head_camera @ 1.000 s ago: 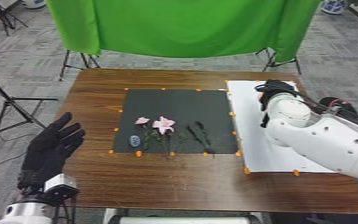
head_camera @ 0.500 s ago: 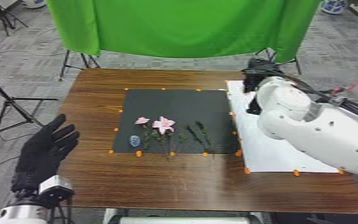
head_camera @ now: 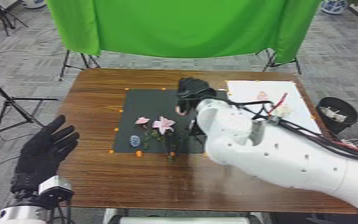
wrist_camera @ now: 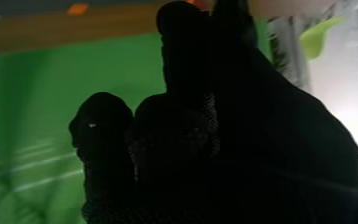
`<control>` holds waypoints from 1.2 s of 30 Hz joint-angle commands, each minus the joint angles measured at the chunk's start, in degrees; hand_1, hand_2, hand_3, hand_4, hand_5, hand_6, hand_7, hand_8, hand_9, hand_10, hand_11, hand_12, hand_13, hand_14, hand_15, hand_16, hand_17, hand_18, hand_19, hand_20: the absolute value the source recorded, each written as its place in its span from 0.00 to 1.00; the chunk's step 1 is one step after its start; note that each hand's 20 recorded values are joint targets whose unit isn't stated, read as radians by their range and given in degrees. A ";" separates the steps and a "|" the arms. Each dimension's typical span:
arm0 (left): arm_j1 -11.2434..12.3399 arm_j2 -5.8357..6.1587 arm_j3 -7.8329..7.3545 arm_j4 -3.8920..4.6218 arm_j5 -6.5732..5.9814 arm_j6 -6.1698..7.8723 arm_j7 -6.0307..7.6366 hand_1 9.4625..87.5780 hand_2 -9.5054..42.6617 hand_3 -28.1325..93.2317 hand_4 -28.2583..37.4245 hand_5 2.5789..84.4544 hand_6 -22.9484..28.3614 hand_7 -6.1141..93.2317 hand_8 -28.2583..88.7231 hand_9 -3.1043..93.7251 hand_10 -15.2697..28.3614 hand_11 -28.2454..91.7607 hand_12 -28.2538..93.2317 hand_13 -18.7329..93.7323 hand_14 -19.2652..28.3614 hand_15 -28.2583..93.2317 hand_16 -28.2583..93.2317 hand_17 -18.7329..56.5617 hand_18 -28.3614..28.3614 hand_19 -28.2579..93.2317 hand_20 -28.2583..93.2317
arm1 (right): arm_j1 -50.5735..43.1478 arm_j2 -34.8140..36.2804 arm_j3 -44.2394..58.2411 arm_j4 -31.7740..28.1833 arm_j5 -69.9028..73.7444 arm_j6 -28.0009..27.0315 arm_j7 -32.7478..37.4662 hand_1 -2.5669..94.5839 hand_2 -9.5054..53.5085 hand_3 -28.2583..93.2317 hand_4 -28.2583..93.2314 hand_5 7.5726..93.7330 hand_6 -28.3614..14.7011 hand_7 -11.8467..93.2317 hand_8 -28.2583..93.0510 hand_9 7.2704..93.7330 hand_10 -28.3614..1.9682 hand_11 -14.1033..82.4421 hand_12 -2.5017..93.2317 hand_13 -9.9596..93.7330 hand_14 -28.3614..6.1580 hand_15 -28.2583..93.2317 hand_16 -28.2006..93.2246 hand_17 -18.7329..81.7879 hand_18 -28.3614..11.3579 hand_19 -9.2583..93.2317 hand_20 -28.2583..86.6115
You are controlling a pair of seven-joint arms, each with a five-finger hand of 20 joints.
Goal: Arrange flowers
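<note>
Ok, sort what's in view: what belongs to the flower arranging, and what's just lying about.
For the job, as I judge it:
pink flowers
green sprigs
oval blue-grey piece
dark mat
white sheet

Just about:
green cloth
tripod at left
black bin

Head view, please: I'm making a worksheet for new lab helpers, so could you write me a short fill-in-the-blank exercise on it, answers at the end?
The petals of the larger flower on the dark mat are ____ in colour.
The cloth hanging beyond the table is ____ in colour.
The hand over the dark mat is the robot's ____ one.
The sheet beside the dark mat is ____ in colour.
Missing words: pink; green; right; white.
</note>
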 commanded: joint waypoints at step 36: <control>-1.32 -2.41 0.52 0.33 3.19 -1.88 -4.75 0.27 0.31 0.78 0.11 0.45 0.65 0.16 0.18 0.37 0.79 0.48 0.32 0.33 0.91 0.64 0.14 0.12 0.86 0.59 0.30 | -0.94 -0.88 -2.83 0.36 -2.24 2.15 3.56 0.66 0.00 0.84 0.00 0.82 0.63 0.37 0.31 0.97 0.67 0.26 0.40 0.90 0.77 0.86 0.37 0.78 0.35 1.00 0.59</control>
